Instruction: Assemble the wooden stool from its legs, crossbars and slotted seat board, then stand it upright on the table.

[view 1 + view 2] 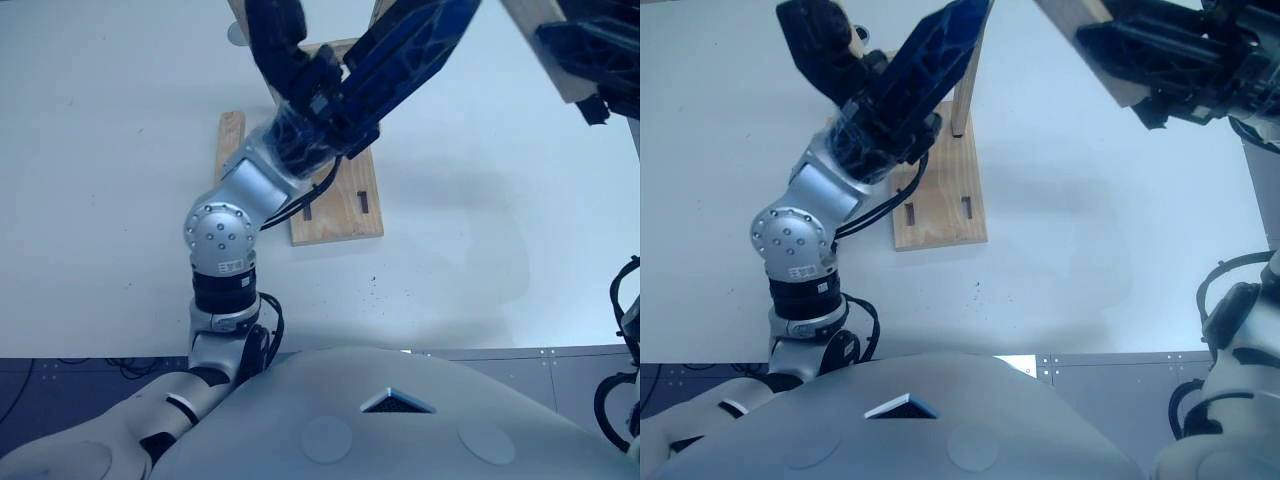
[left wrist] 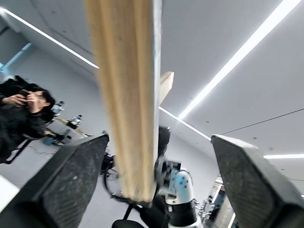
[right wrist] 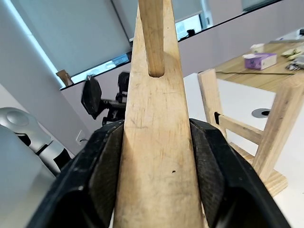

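Wood throughout, so stiff and unlikely to bend or mark under the pads; probably light for its bulk, with a dry sawn face giving fair grip. Seat board (image 1: 335,205) flat on the table (image 1: 480,220), slots showing near its front end; standing leg (image 2: 128,95) rising from it, second leg (image 1: 965,100) just beside. Left gripper (image 2: 159,142) raised over the board, jaws apart, the leg held by the right gripper showing between the pads (image 2: 71,185), close to one and clear of the other; touching or not, impossible to tell. Right gripper (image 3: 156,126) up and off to the right, well apart from the board, jaws clamped on the broad faces of a loose leg (image 3: 156,190); crossbar (image 3: 154,38) seated in a slot of that leg beyond the fingertips. Spare stick (image 1: 230,140) flat on the table just left of the board.

Likely weak points at the joints, not the timber: push-fit pegs and slots, apt to wobble, jam when tilted, or slip out if levered. Best to grip each leg across its flat faces, near the middle or close to the joint being pressed; avoid pulling on a crossbar alone. Worth steadying the standing legs low down, near the board, since a knock higher up could tip them out.
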### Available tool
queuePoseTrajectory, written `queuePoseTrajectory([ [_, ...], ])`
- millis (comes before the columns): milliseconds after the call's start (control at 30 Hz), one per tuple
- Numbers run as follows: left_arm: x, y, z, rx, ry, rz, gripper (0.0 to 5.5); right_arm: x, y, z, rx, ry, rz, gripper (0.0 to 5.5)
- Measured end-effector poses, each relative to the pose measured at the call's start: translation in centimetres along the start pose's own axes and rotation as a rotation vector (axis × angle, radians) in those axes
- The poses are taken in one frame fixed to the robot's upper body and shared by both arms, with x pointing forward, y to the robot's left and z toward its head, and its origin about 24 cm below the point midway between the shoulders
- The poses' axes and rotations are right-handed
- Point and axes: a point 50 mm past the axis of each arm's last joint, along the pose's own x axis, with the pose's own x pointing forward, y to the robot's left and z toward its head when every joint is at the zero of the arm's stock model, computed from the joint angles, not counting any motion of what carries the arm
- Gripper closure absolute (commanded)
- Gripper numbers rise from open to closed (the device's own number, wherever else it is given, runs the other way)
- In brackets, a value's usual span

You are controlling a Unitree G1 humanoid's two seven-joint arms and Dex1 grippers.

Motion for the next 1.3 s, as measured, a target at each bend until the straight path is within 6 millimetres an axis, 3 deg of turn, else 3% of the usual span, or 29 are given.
queuePoseTrajectory([
  [300, 0.7, 1.3, -0.6, -0.011, 0.021, 0.054, 1.52, 0.5, 0.7, -0.2, 0.02, -0.001, 0.027, 3.48],
  [700, 1.3, 0.3, 0.3, -0.016, -0.031, -0.023, 3.34, 1.0, 1.2, -0.8, 0.039, 0.008, 0.051, 3.48],
  [933, 1.2, 0.4, 0.4, -0.01, -0.035, -0.017, 3.41, 1.3, 1.1, -1.3, 0.056, -0.018, 0.054, 3.48],
  [967, 1.2, 0.4, 0.4, -0.009, -0.036, -0.018, 3.41, 1.3, 1.1, -1.4, 0.058, -0.02, 0.054, 3.11],
  [1167, 0.0, 1.0, 1.2, 0.112, -0.03, 0.018, 3.42, 1.3, 0.6, -2.3, 0.093, 0.003, 0.001, 2.18],
  [1300, -1.7, 1.8, 1.9, 0.179, -0.011, 0.078, 3.42, 1.0, 0.0, -2.6, 0.072, 0.001, -0.059, 2.14],
])
